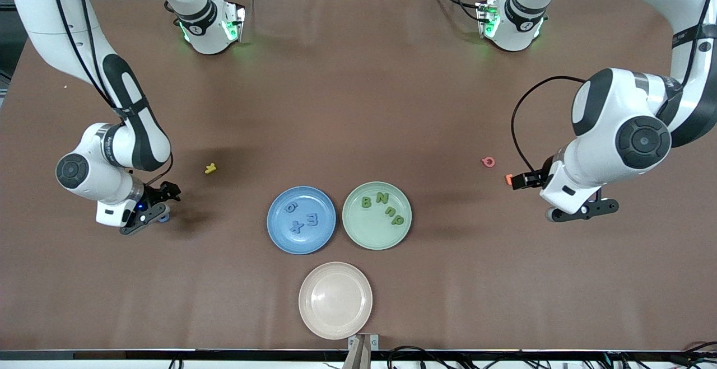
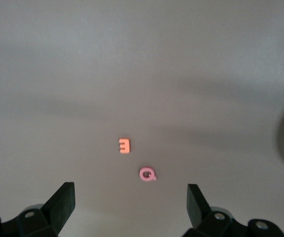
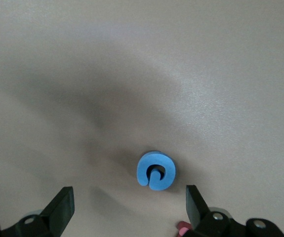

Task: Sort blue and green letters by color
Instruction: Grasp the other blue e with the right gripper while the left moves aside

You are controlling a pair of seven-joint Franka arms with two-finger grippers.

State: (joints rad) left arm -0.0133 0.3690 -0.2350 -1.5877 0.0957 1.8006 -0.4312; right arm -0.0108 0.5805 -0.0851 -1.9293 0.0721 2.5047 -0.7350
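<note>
Hovering wide open, the right gripper [image 3: 127, 210] brackets a blue letter [image 3: 155, 171] without touching; the left gripper [image 2: 131, 205], equally wide, holds nothing.

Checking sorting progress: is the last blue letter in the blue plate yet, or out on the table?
Out. The blue letter lies on the bare table under the open right tool, apart from the blue plate.
</note>
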